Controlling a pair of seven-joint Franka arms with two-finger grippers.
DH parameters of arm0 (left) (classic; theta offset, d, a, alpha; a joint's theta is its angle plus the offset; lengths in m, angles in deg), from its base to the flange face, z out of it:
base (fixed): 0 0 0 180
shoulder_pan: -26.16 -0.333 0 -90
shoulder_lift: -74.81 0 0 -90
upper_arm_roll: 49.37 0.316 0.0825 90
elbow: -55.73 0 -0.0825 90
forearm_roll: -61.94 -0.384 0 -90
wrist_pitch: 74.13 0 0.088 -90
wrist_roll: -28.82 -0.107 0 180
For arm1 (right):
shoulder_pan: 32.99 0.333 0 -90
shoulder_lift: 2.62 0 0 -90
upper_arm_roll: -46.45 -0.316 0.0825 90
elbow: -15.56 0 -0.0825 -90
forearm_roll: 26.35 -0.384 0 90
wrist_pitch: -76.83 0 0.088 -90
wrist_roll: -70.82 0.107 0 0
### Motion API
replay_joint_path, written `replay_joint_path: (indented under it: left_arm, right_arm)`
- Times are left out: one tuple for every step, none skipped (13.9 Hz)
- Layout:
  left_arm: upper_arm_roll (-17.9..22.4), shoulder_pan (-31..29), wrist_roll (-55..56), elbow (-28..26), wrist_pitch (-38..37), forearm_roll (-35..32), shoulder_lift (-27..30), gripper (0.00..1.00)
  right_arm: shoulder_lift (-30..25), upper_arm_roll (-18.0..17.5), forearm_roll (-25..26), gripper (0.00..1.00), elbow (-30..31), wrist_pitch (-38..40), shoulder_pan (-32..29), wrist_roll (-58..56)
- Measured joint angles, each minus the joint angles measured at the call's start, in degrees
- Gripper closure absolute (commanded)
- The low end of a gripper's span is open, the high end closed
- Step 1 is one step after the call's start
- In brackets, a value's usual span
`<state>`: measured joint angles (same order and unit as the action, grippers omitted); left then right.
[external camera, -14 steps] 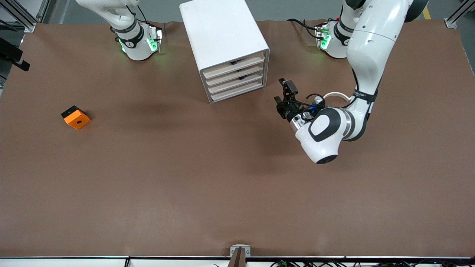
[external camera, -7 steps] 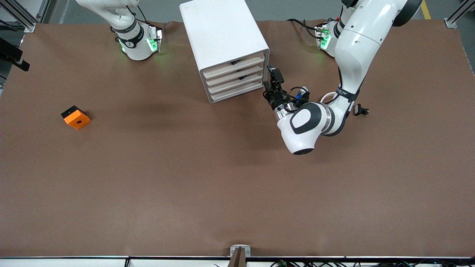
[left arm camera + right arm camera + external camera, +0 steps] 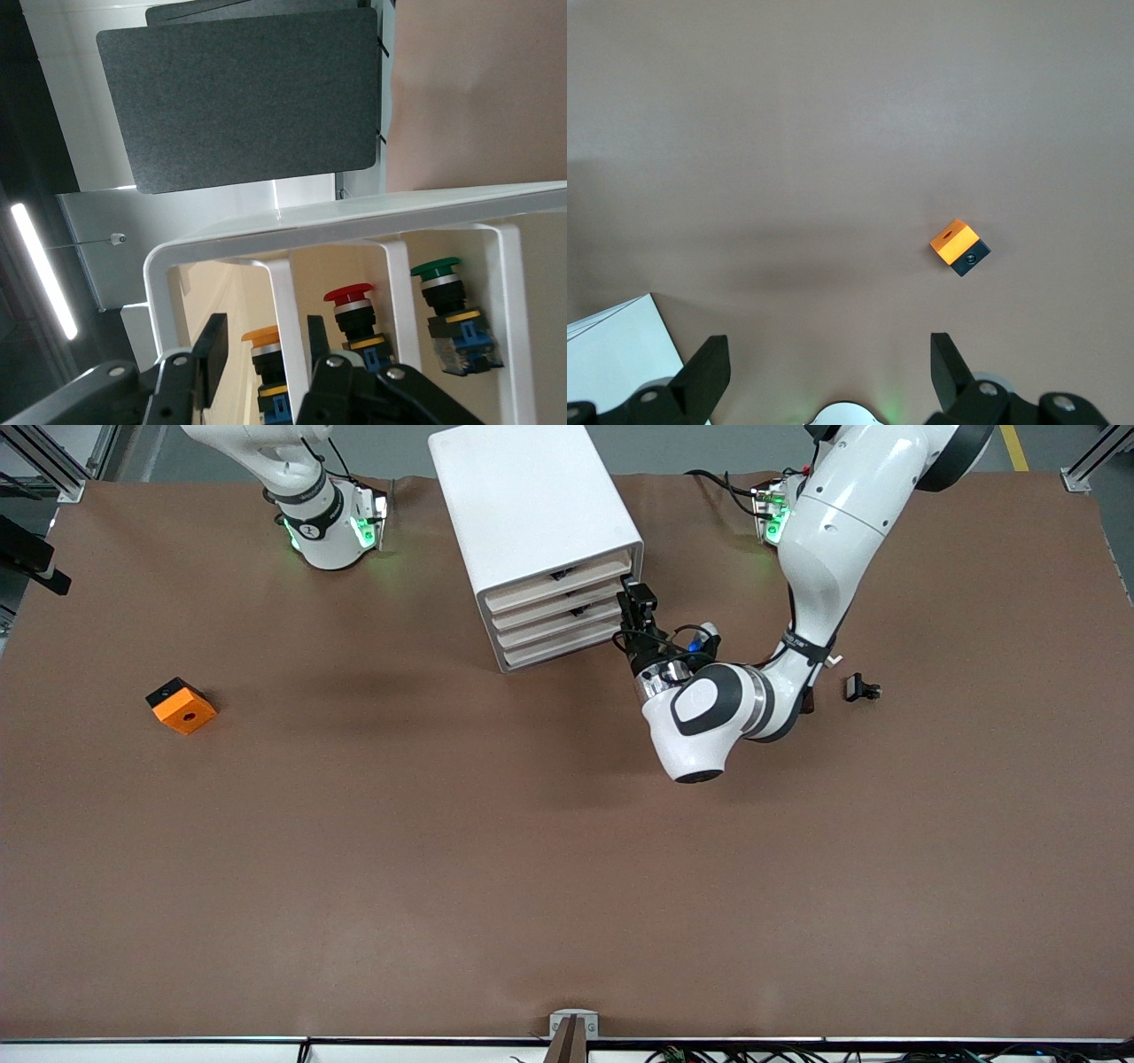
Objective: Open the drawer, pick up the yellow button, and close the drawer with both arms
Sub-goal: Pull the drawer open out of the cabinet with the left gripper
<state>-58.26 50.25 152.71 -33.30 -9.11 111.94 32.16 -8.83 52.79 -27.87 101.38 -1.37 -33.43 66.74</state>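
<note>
The left gripper [image 3: 633,605] is hovering right at the front of the cabinet [image 3: 532,514], at the edge nearest the left arm's base, level with the upper drawers. In the left wrist view its two fingers [image 3: 211,354] are standing apart with nothing between them, framing a white divider of the cabinet front. Just ahead of the fingertips, the button [image 3: 266,354] with the orange-yellow cap is sitting in a cream compartment, with a red-capped one [image 3: 353,314] and a green-capped one [image 3: 446,292] in the neighbouring compartments. From the front view every drawer [image 3: 560,584] looks closed or nearly so.

The step in hand appears to be the approach for opening the drawer. The next move likely calls for a small advance so the fingers catch the drawer's front lip, then a straight pull away from the cabinet, without dragging the whole cabinet along.

The right gripper [image 3: 824,372] is waiting high above the table near its base, fingers spread wide and empty, with the orange cube [image 3: 959,247] well below it.
</note>
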Motion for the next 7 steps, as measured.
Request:
replay_joint_path:
  left_arm:
    - [0.0,0.54,0.11,-0.01,0.07,0.1,-0.13,0.57]
    - [0.0,1.05,0.14,-0.01,0.25,0.12,-0.31,0.57]
    - [0.0,1.41,0.24,-0.01,0.59,0.12,-0.5,0.57]
    - [0.0,1.62,0.47,-0.01,1.06,0.12,-0.7,0.57]
    - [0.0,1.76,0.77,-0.01,1.49,0.12,-0.91,0.57]
    - [0.0,1.85,1.32,-0.02,1.77,0.12,-1.13,0.57]
    - [0.0,1.93,2.26,-0.06,1.87,0.12,-1.3,0.57]
  right_arm:
    - [0.0,0.0,0.0,0.0,0.0,0.01,0.0,0.0]
    - [0.0,0.0,0.0,0.0,0.0,0.02,0.0,0.0]
    - [0.0,0.0,0.0,0.0,0.0,0.02,0.0,0.0]
    - [0.0,0.0,0.0,0.0,0.0,0.02,0.0,0.0]
    - [0.0,0.0,0.0,0.0,0.0,0.02,0.0,0.0]
    - [0.0,0.0,0.0,0.0,0.0,0.02,0.0,0.0]
    - [0.0,0.0,0.0,0.0,0.0,0.03,0.0,0.0]
